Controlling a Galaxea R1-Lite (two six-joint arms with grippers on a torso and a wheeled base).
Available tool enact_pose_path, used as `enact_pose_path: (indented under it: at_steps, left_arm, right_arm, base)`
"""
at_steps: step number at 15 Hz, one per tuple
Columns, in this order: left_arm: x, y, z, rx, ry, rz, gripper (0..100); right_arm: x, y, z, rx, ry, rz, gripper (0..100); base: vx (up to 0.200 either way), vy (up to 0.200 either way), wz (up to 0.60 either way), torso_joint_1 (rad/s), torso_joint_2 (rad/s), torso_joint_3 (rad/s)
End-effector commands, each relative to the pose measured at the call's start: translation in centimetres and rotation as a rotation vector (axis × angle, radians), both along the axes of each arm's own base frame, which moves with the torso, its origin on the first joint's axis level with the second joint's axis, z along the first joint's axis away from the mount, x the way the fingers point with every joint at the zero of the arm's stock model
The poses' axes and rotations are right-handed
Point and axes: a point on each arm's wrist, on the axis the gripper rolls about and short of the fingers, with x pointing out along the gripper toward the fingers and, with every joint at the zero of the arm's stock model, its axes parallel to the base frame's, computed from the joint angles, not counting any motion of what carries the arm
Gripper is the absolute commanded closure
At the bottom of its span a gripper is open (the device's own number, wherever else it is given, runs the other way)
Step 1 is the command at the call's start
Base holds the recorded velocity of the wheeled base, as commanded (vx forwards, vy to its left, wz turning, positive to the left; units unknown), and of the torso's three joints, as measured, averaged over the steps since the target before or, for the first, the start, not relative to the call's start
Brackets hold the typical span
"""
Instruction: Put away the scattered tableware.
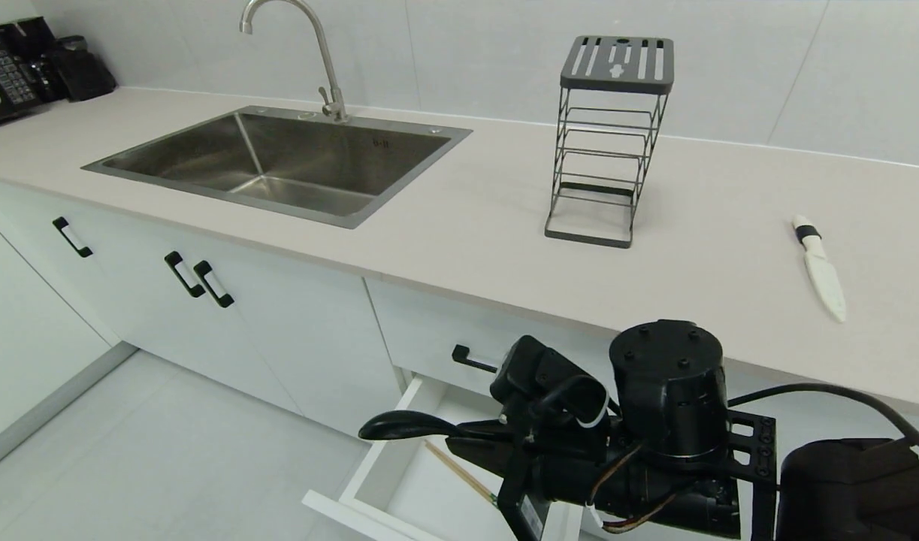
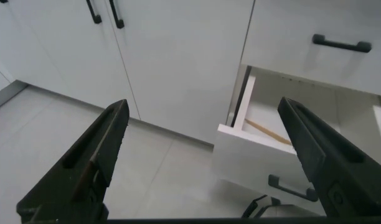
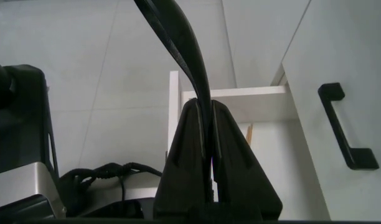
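Note:
My right gripper (image 1: 497, 434) is shut on the handle of a black spoon (image 1: 399, 427), held level above the open white drawer (image 1: 354, 512). In the right wrist view the spoon (image 3: 172, 37) sticks out past the closed fingers (image 3: 231, 143), over the drawer's front edge (image 3: 240, 93). A pair of wooden chopsticks (image 1: 459, 472) lies inside the drawer. A white knife (image 1: 820, 267) with a black band lies on the countertop at the right. My left gripper (image 2: 203, 107) is open with nothing in it, above the floor beside the drawer (image 2: 240, 134).
A dark wire knife rack (image 1: 609, 150) stands on the counter beside the steel sink (image 1: 279, 158) with its tap (image 1: 316, 52). Closed cabinet doors with black handles (image 1: 196, 276) lie to the left of the drawer. Dark appliances (image 1: 23, 68) sit at the far left corner.

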Motion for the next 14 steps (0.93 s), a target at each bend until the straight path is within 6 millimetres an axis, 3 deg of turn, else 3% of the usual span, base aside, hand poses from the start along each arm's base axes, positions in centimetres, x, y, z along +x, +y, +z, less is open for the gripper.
enact_pose_path:
  at_steps: [1,14]
  left_arm:
    - [0.00,0.00,-0.01,0.000,0.001,0.000,0]
    - [0.00,0.00,-0.01,0.000,0.001,0.000,0]
  right_arm:
    - [0.00,0.20,0.09,0.004,-0.003,0.004,100]
    - [0.13,0.64,0.43,0.018,-0.013,0.007,100]
  base:
    - [0.000,0.000,0.00,-0.251,0.48,0.242]
    - [0.000,0.000,0.00,-0.246,0.40,0.164]
